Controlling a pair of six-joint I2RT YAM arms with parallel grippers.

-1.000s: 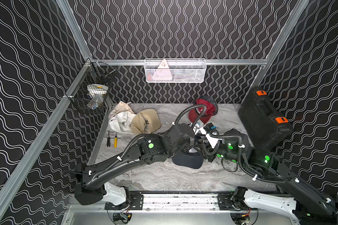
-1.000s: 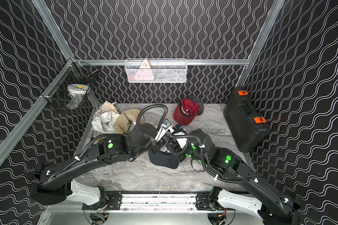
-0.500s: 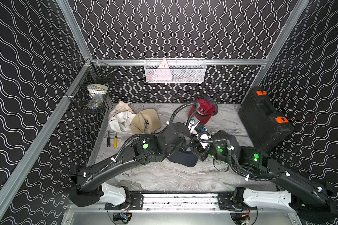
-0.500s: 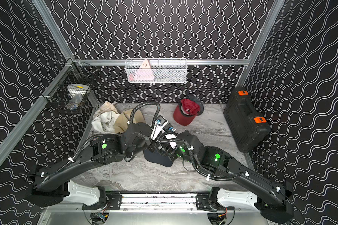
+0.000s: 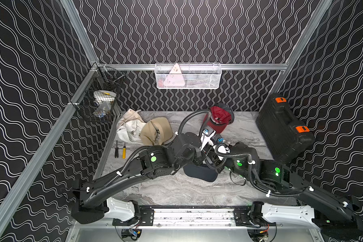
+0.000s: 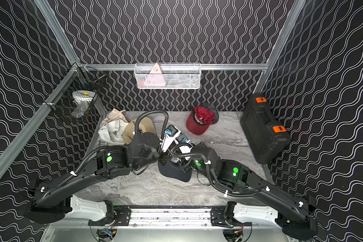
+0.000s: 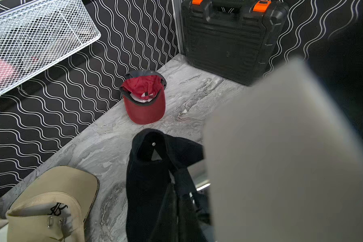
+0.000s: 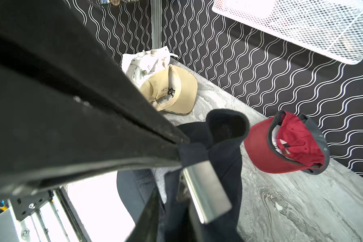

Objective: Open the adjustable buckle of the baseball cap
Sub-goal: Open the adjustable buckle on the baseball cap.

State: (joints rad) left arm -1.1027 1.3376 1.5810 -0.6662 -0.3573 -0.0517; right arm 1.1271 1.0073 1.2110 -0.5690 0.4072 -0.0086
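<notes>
The dark cap (image 5: 199,175) hangs between the two arms over the middle of the bench (image 5: 176,188). Its brim sticks out on the near side of the fingers, and its crown is bunched up among them. In the right wrist view the left fingers (image 8: 124,142) are pressed together with only a thin slit between them, and their tips pinch a fold of the cap's dark cloth. The right fingers (image 8: 147,220) show only as a dark wedge beside that cloth, and I cannot tell whether they are closed on it. A bright metal piece (image 8: 205,188) lies against the fabric just past the left fingertips; whether it is the buckle I cannot tell.

Beyond the fingers, toward the back wall, a red cap (image 5: 218,121) lies upside down. Off to the left-arm side sit a tan cap (image 5: 155,131) and a white cap (image 5: 129,125), touching each other, with two screwdrivers (image 5: 120,149) nearer the bench edge. Well apart on the right-arm side, a black case (image 5: 283,127) leans against the wall. A white mesh basket (image 5: 188,76) hangs on the back rail, and a black wire basket (image 5: 99,104) hangs in the left corner.
</notes>
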